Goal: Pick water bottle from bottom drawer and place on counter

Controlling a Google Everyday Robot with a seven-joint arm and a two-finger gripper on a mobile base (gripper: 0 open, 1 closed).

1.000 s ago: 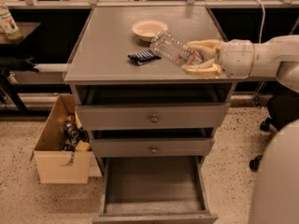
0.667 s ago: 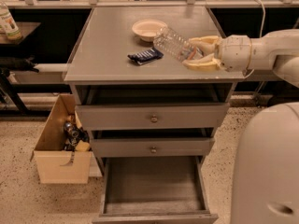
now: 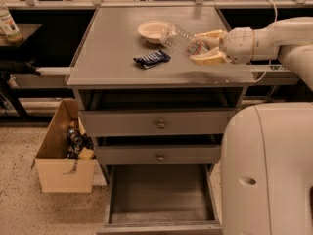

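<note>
Over the right half of the counter [image 3: 110,48], the gripper [image 3: 196,48] is clenched around the water bottle [image 3: 175,35], with one cream finger [image 3: 213,35] lying across the far side of the bottle's labelled end and the other on the near side. The arm [image 3: 274,35] reaches in from beyond the counter's right edge, held roughly level with its white wrist segment just inside that edge and the fingers pointing left toward the counter's middle. The water bottle lies tilted on its side in the grasp, its clear ribbed body stretching left and toward the back of the counter. From this view I cannot tell whether it touches the surface.

A shallow cream bowl [image 3: 151,31] sits at the back of the counter near its middle, and the bottle's free end appears right beside the bowl's right rim. A dark blue packet [image 3: 152,58] lies flat on the counter, nearer the front edge than the bowl and well left of the gripper.

Below the counter, the two upper drawers are pulled partly out, and the bottom drawer [image 3: 161,195] is pulled out farthest, its plain grey floor showing. A cardboard box [image 3: 61,173] stands on the floor down to the left of the counter, with small items inside. The robot's white body [image 3: 269,170] fills the space below the counter's right front corner.
</note>
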